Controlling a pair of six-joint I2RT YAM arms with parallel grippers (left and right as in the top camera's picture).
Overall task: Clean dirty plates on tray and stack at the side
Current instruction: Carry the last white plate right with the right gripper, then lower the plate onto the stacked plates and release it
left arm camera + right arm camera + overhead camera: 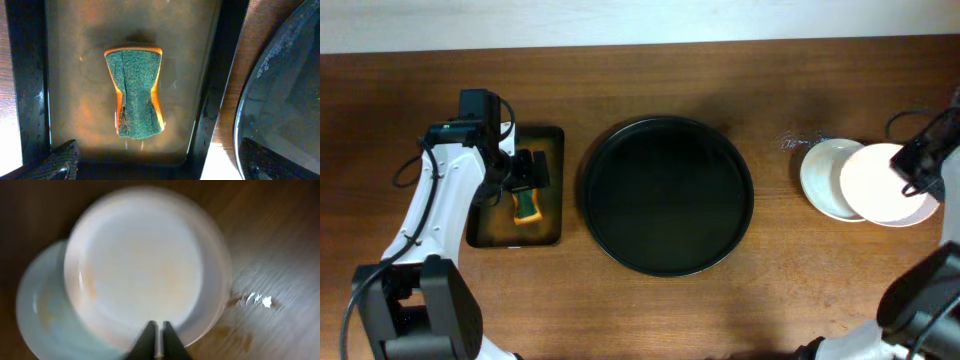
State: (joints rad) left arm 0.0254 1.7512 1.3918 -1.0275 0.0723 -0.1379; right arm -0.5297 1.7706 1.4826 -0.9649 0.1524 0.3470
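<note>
The left gripper (160, 162) is wide open and holds nothing. It hangs over the sponge (135, 92), which lies flat in the small rectangular tray (65, 75) at the left of the overhead view. The round black tray (668, 196) sits at centre. At far right, the right gripper (159, 341) is pinched on the rim of the upper plate (145, 265), which overlaps the lower plate (37, 305).

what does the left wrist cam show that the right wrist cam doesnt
Left wrist only: a sponge lying in a small rectangular tray, plus the edge of the round black tray. Right wrist only: a pink plate overlapping a pale green plate, the jaws shut on the pink one's rim, and a wet smear. Both: the wooden table.
</note>
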